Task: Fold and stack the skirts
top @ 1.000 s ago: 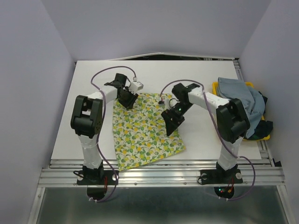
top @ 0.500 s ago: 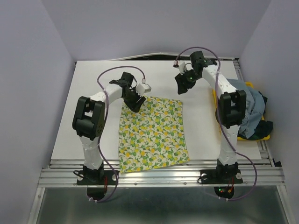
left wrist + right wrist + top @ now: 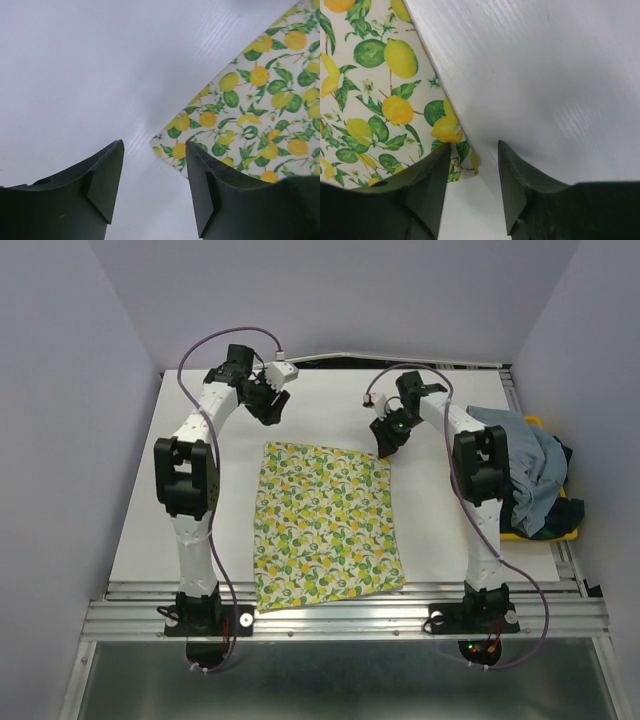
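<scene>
Table (image 3: 200,510): white, and it carries everything I work on.
Lemon skirt (image 3: 325,525): spread flat mid-table, long axis running from the far edge to the near edge, hem close to the near edge.
Blue-grey skirt (image 3: 520,455): heaped over the yellow tray (image 3: 540,533) at the right edge, with a dark cloth under it.
My left gripper (image 3: 268,405): fingers apart and empty, out toward the far left corner. The skirt's far left corner lies almost straight nearward.
My right gripper (image 3: 385,440): fingers apart and empty, directly over the skirt's far right corner, so it is the nearer arm.
Coming move: probably pinching both far corners to fold toward the near edge. My left has further to close.
</scene>
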Available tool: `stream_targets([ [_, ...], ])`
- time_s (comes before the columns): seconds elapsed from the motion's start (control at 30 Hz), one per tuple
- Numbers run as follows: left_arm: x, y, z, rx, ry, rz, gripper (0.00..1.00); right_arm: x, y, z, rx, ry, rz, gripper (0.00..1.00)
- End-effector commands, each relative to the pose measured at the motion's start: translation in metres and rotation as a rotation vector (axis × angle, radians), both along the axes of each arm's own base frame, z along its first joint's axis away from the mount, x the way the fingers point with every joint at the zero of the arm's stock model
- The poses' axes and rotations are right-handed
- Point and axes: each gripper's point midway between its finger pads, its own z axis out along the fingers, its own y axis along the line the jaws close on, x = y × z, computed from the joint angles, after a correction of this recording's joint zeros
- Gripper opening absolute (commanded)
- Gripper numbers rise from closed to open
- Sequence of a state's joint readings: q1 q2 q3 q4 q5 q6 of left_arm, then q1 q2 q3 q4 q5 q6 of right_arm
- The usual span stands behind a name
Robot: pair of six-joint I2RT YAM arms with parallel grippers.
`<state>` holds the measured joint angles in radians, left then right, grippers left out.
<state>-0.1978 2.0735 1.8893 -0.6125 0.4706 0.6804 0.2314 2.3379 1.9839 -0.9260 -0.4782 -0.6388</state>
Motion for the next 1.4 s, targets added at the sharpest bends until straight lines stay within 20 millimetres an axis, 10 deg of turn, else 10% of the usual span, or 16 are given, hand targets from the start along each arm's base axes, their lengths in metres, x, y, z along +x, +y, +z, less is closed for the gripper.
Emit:
stream_targets([
  [0.0,0.018,0.018,-0.010,0.031,0.012,0.029,0.64,-0.017,0.000,-0.016,-0.047,-0.018,0.093,0.45],
  [0.27,0.011,0.023,-0.058,0.098,0.094,-0.048,0.65,-0.051,0.008,-0.036,-0.114,-0.013,0.197,0.37],
  [0.53,-0.004,0.023,-0.098,0.115,0.182,-0.097,0.65,-0.047,0.009,-0.040,-0.137,-0.026,0.206,0.26],
  [0.67,-0.017,0.023,-0.103,0.109,0.221,-0.145,0.62,-0.043,0.008,-0.039,-0.147,-0.036,0.195,0.01],
  [0.87,-0.028,0.029,-0.110,0.111,0.247,-0.180,0.59,-0.036,0.011,-0.032,-0.134,-0.061,0.183,0.01],
  [1.2,-0.011,0.042,-0.105,0.121,0.207,-0.132,0.00,-0.014,0.012,-0.009,-0.146,-0.151,0.126,0.01],
  [1.37,0.025,0.049,-0.062,0.108,0.083,-0.075,0.00,0.031,0.000,0.017,-0.151,-0.269,-0.008,0.01],
])
